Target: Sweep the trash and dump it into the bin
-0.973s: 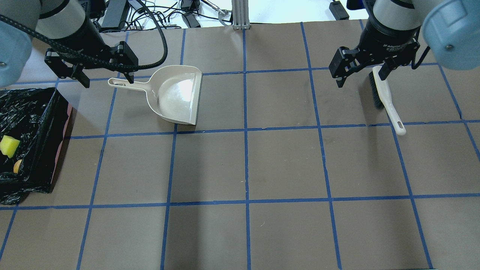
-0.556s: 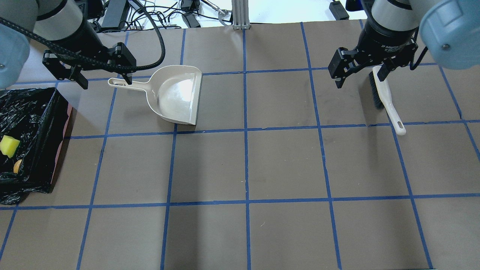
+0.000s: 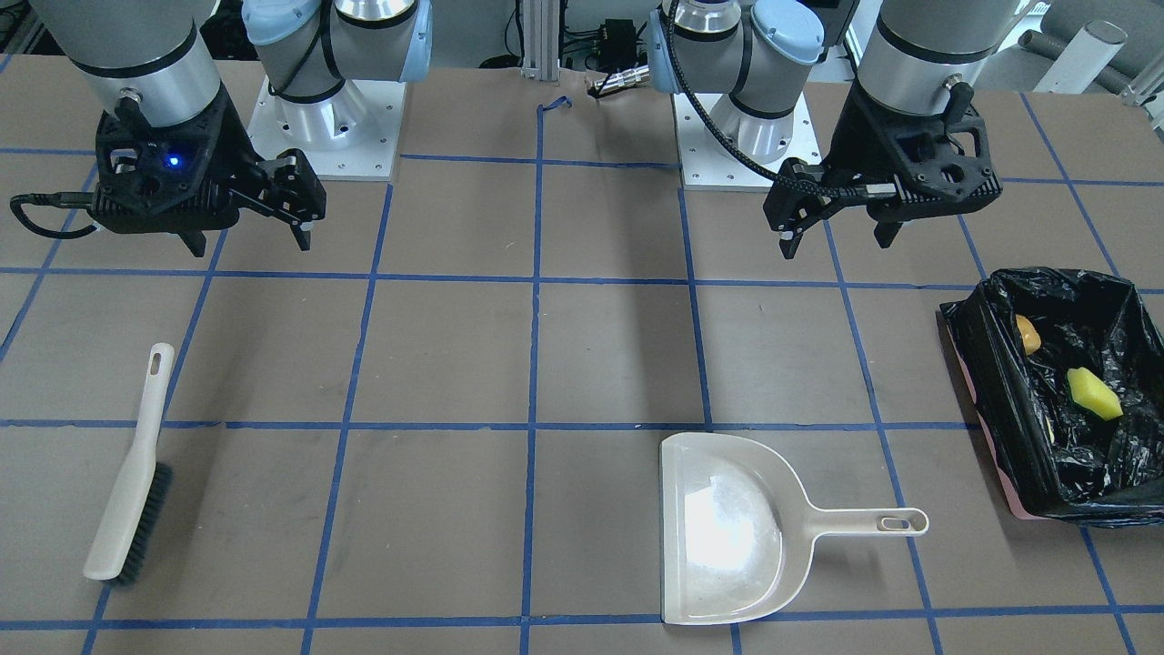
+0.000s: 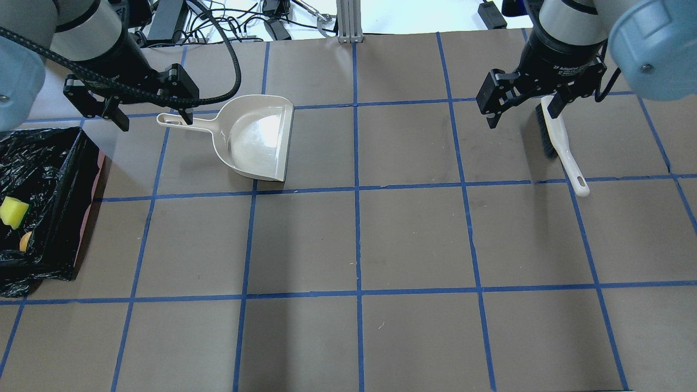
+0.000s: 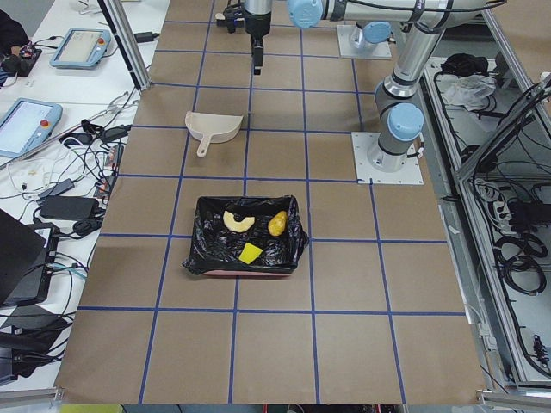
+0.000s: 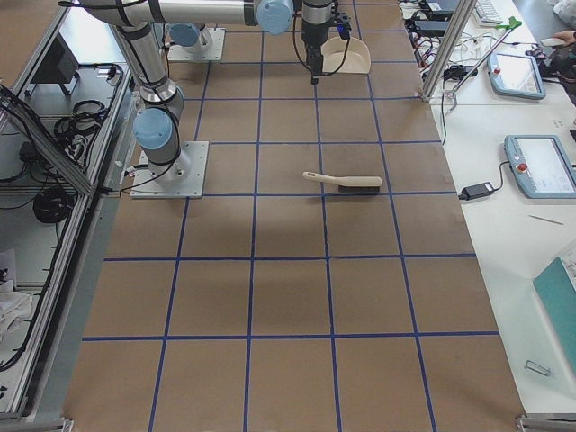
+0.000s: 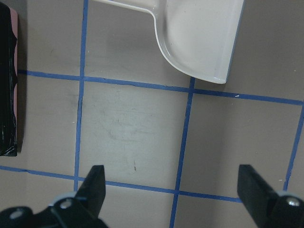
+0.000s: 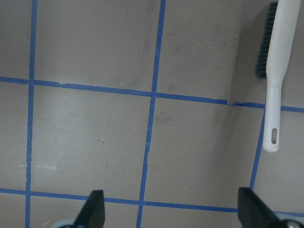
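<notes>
Hovering empty, jaws spread wide, the left gripper (image 3: 837, 244) and right gripper (image 3: 250, 244) hang above the bench (image 3: 591, 364), where the dustpan (image 3: 727, 528) and brush (image 3: 127, 491) lie. The potato-like lump (image 5: 276, 224), croissant piece (image 5: 237, 220) and sponge piece (image 5: 250, 252) sit inside the bin (image 5: 207, 258). A low retreat by the left arm could snag the bin's loose black liner (image 3: 1091, 300) and spill them.

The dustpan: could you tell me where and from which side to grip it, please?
Take the dustpan by its slim handle, straight down from above: it lies flat, sticking out toward the open left claw, while the pan itself looks too wide.
</notes>
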